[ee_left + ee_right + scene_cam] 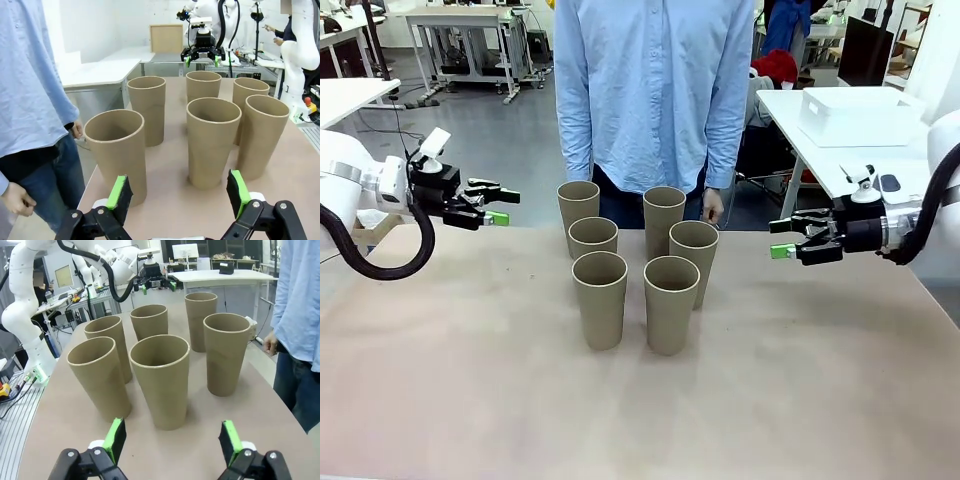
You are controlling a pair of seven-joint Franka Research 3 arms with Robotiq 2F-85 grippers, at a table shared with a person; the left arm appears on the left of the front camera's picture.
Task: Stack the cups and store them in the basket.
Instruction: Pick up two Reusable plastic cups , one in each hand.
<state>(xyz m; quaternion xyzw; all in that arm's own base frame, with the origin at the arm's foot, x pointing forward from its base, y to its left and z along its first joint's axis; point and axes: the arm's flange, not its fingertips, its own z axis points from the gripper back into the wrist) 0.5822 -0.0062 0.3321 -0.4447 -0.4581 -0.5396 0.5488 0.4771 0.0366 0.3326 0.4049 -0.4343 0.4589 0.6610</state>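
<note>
Six plain tan-brown cups (671,305), with no print or pattern, stand toward the far edge of a pale beige table (470,390). The left gripper (505,206) and right gripper (779,238) are black with bright green pads (118,192), on glossy white arms (345,170). The person wears a light blue shirt (650,90) and dark blue trousers (55,185). A basket (860,115) farther back is white.

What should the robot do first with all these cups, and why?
Probably bring the right gripper to the nearest cup and close on it, to lift it into another. All six cups stand apart, none stacked, and both it and the left gripper hang open and empty at the sides.
</note>
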